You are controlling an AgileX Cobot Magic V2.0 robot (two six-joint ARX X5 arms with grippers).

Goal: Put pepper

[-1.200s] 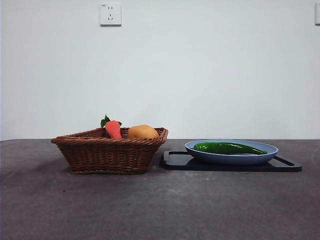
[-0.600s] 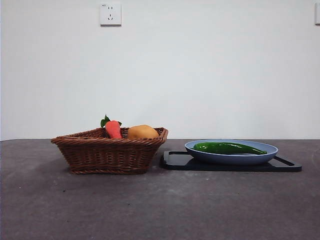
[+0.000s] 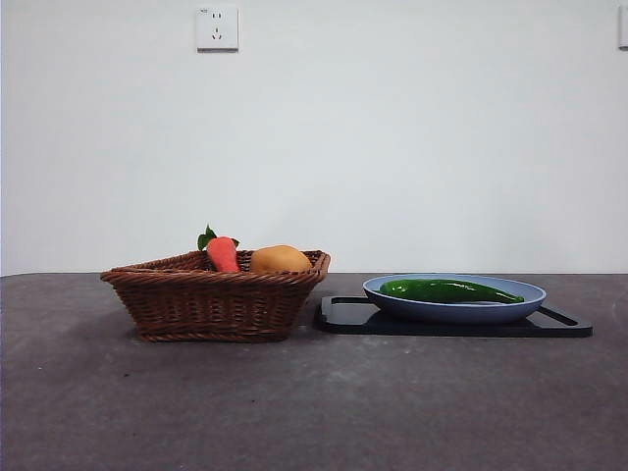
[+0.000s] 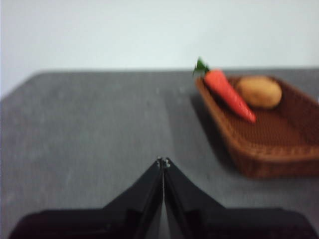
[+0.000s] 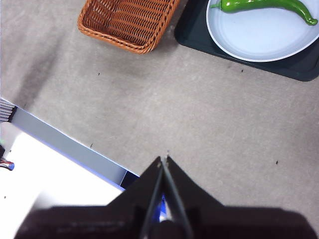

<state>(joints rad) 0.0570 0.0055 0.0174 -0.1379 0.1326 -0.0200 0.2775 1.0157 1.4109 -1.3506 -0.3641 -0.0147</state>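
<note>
The long glossy green pepper (image 3: 447, 290) lies in the blue plate (image 3: 520, 306), which rests on a black tray (image 3: 343, 316) at the right. The right wrist view shows the pepper (image 5: 264, 6) along the plate's (image 5: 264, 37) far side. My right gripper (image 5: 164, 159) is shut and empty, high above bare table well short of the plate. My left gripper (image 4: 163, 162) is also shut and empty, low over the table beside the basket (image 4: 259, 149). Neither arm appears in the front view.
A brown wicker basket (image 3: 211, 304) stands left of the tray, holding an orange-red carrot (image 3: 222, 253) and a round yellow-orange fruit (image 3: 280, 259). The table's near edge and a white surface (image 5: 45, 184) beyond it show in the right wrist view.
</note>
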